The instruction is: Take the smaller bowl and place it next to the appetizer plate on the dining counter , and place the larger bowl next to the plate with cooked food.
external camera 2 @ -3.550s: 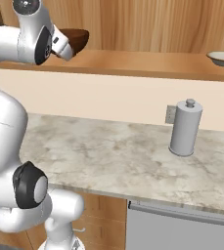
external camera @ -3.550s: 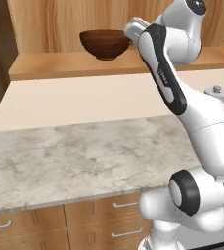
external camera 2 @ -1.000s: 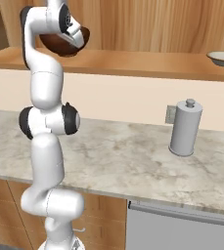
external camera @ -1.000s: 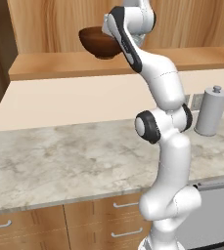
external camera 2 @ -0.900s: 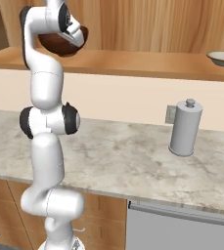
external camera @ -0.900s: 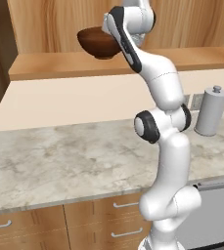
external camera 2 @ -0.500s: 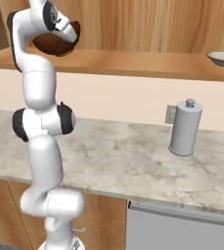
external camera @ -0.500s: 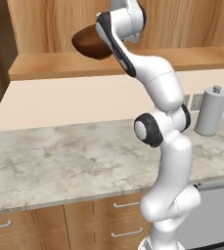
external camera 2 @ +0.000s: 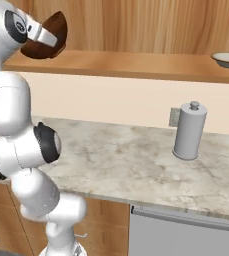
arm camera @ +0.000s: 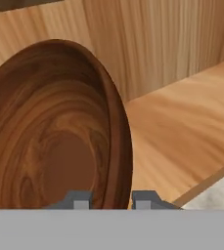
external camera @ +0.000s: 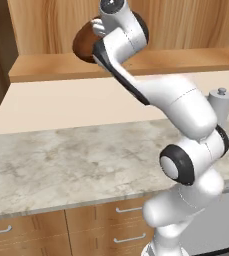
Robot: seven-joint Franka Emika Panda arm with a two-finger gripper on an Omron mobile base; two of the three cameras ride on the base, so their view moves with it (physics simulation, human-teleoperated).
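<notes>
Larger bowl [arm camera: 50, 132] tilted, its rim pinched between the pincer [arm camera: 112, 199] tips, above wooden shelf [arm camera: 182, 136]

Your arm rises from the base, bends at its dark elbow joint and reaches high up and away from you, the wrist turned over at the top. Your end effector [arm camera: 112, 199] has its two fingertips [arm camera: 78, 199] set close — one on each side of the rim of the larger bowl [arm camera: 55, 132], clamped on it. From the right base camera the hand sits at the upper left, carrying the bowl tilted, its opening turned sideways.
</notes>
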